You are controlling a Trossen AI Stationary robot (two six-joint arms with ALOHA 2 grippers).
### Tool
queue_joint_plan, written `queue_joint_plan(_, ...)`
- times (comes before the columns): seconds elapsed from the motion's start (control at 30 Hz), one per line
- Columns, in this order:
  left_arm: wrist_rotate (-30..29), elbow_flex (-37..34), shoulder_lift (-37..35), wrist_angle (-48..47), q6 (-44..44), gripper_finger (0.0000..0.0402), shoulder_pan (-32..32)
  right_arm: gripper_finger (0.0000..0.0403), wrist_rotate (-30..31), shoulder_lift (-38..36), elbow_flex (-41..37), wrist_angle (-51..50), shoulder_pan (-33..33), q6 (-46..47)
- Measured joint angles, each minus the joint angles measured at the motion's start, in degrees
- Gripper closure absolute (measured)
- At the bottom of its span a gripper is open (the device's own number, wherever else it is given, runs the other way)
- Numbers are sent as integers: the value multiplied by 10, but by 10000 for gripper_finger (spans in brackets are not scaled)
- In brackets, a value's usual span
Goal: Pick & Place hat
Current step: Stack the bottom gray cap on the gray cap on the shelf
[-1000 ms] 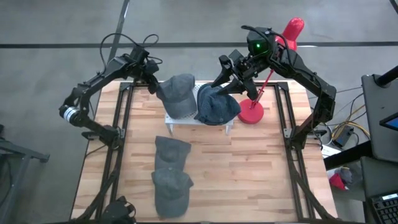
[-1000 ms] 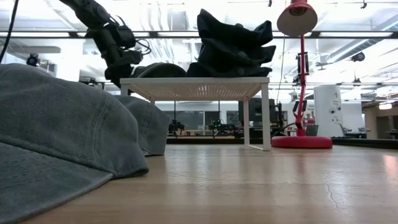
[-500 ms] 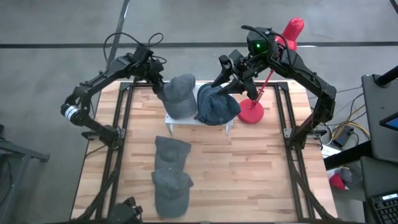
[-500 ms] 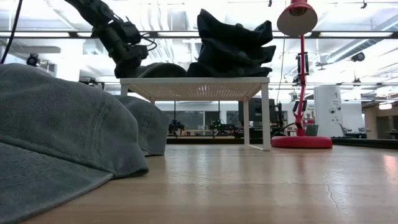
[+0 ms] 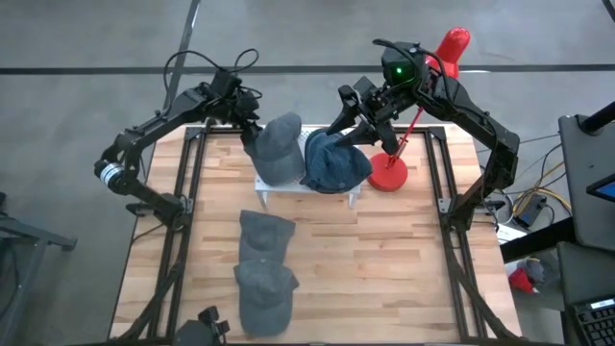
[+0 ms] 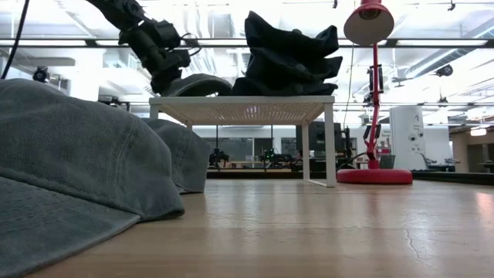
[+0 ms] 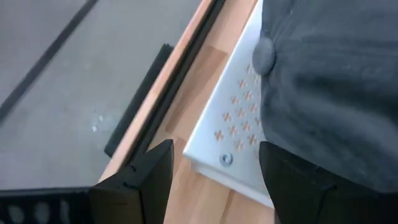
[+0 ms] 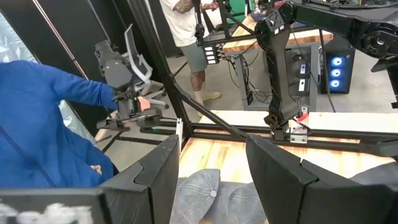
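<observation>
Counter (image 5: 384,259) of pale wood carries everything here, framed by dark rails along its sides. At its far end a white perforated rack (image 5: 288,185) stands raised on legs, with a red lamp (image 5: 389,173) just beside it. Several hats sit on the rack: a lighter grey hat (image 5: 279,149) toward the left arm and a stack of darker blue hats (image 5: 336,163) beside it, the two touching. Two more grey caps (image 5: 264,264) lie in a line on the near half of the counter.

The left pincer (image 5: 248,130) is at the grey hat's outer edge, its fingers (image 7: 143,180) spread with the rack's corner showing between them; it pinches nothing that I can make out. The right pincer (image 5: 360,115) hovers over the blue hats, fingers (image 8: 280,168) spread and empty.

Risk, as I judge it: the grey hat hangs past the rack's edge, so a sideways nudge could tip it off or shove it into its neighbour. Closing low could catch the metal corner instead of cloth.

Open room lies mid-counter, between rack and caps, and along the right side.
</observation>
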Motion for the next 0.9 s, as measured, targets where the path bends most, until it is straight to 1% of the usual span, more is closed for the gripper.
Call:
queue_joint_plan(0.23,1,1,0,39,0,172,-8,220,0,0,0,0,0,0)
queue_joint_plan(0.5,-1,2,-1,45,0,172,-8,220,0,0,0,0,0,3)
queue_joint_plan(0.73,-4,48,-1,48,14,172,-8,220,0,0,0,0,0,11)
queue_joint_plan(0.9,-13,60,16,48,20,172,-8,220,0,0,0,0,0,10)
